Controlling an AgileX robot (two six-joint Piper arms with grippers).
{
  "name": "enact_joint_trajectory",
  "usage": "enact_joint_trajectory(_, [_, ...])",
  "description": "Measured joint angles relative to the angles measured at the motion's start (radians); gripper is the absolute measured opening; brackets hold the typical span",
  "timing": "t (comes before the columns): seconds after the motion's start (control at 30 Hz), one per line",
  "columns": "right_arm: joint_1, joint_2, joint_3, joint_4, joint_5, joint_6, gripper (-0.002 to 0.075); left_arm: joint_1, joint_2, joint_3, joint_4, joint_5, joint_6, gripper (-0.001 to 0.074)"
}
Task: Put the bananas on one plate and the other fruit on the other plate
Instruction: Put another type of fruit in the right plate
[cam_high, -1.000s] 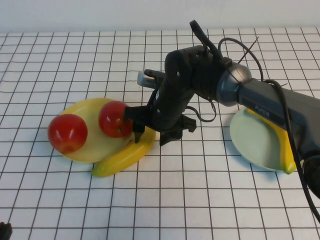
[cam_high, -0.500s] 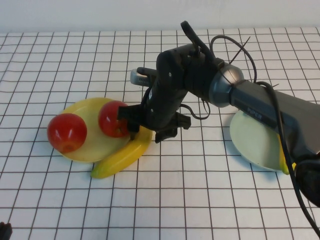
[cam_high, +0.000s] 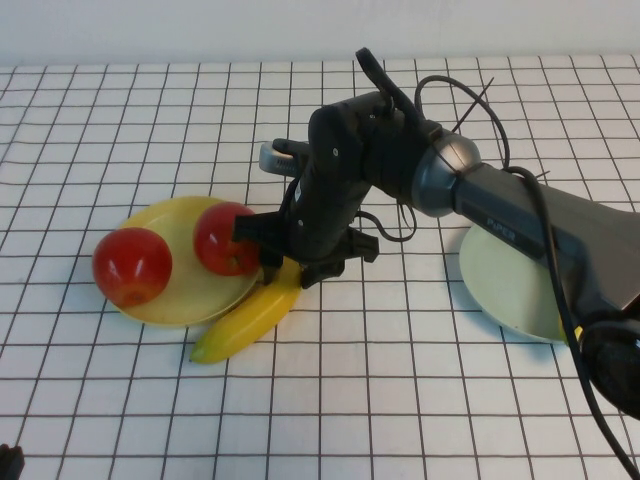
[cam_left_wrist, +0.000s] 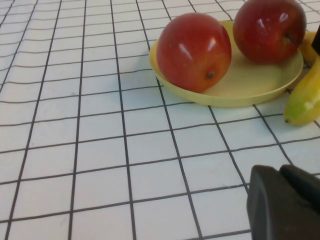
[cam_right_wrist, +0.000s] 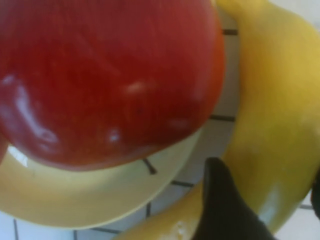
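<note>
The yellow plate (cam_high: 185, 292) at the left holds two red apples: one (cam_high: 132, 266) at its left rim, one (cam_high: 226, 238) on its right part. One banana (cam_high: 245, 318) lies on the table against the plate's front right rim. My right gripper (cam_high: 290, 262) is open and low, with its fingers astride this banana's upper end, right beside the right apple. The right wrist view shows that apple (cam_right_wrist: 110, 75), the banana (cam_right_wrist: 270, 100) and the gripper (cam_right_wrist: 270, 185). The blue-green plate (cam_high: 500, 290) is at the right, partly behind the right arm. The second banana is mostly hidden. My left gripper (cam_left_wrist: 280, 172) is shut, at the near left.
The table is a white cloth with a black grid. The right arm and its cables (cam_high: 470, 190) stretch across the middle from the right. The left wrist view shows the yellow plate (cam_left_wrist: 240, 92), both apples (cam_left_wrist: 194, 52) and the banana's greenish tip (cam_left_wrist: 305, 95).
My right gripper has moved a little left over the banana. The banana has shifted slightly, its near tip swinging right. The second banana has gone mostly out of sight behind the arm.
</note>
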Motion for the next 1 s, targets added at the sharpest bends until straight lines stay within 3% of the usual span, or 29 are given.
enact_joint_trajectory(0.33, [-0.004,0.008,-0.011,0.002,0.043,-0.022,0.0294,0.0,0.0,0.0,0.0,0.0,0.0,0.0001])
enact_joint_trajectory(0.6, [-0.01,0.022,-0.017,0.022,0.053,-0.042,0.0396,0.0,0.0,0.0,0.0,0.0,0.0,0.0001])
enact_joint_trajectory(1.0, [-0.02,0.04,-0.033,0.068,0.05,-0.048,0.0408,0.0,0.0,0.0,0.0,0.0,0.0,0.0001])
